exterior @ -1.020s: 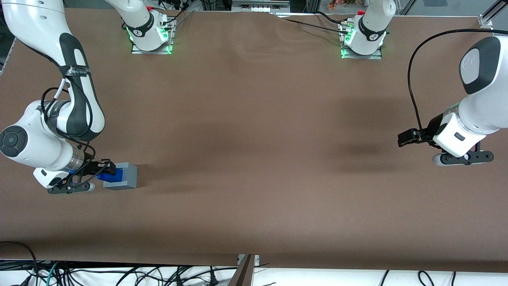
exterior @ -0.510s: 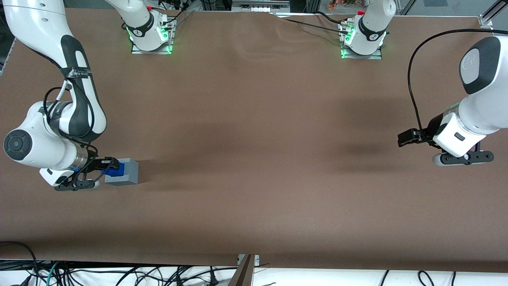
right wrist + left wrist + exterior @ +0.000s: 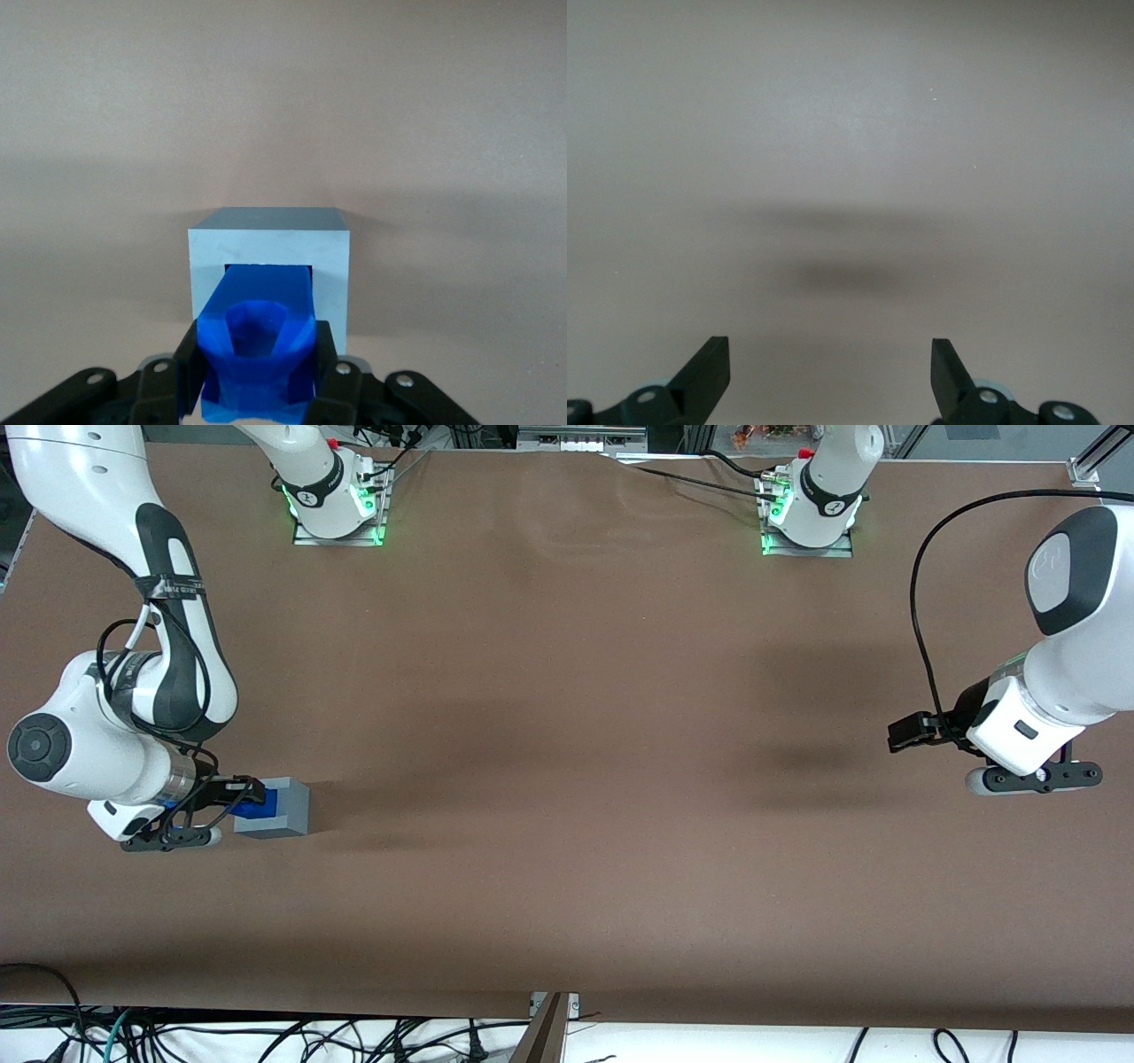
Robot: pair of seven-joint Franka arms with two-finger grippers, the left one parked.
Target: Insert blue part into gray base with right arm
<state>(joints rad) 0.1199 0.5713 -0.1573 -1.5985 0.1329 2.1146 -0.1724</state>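
The gray base (image 3: 276,810) is a light gray cube on the brown table, toward the working arm's end. My right arm's gripper (image 3: 237,795) is shut on the blue part (image 3: 252,804) and holds it from above in the recess in the base's top. In the right wrist view the blue part (image 3: 259,341) sits between the black fingers (image 3: 188,363), and its front end reaches into the square recess of the gray base (image 3: 268,248). The recess faces the gripper.
The brown table (image 3: 567,779) spreads wide toward the parked arm's end. Two arm mounts with green lights (image 3: 337,509) (image 3: 808,518) stand at the table's back edge. Cables lie below the front edge (image 3: 266,1036).
Over the last second the gripper carried the blue part a little toward the gray base and farther from the front camera, and the base shifted slightly. In the last half second nothing visibly moved.
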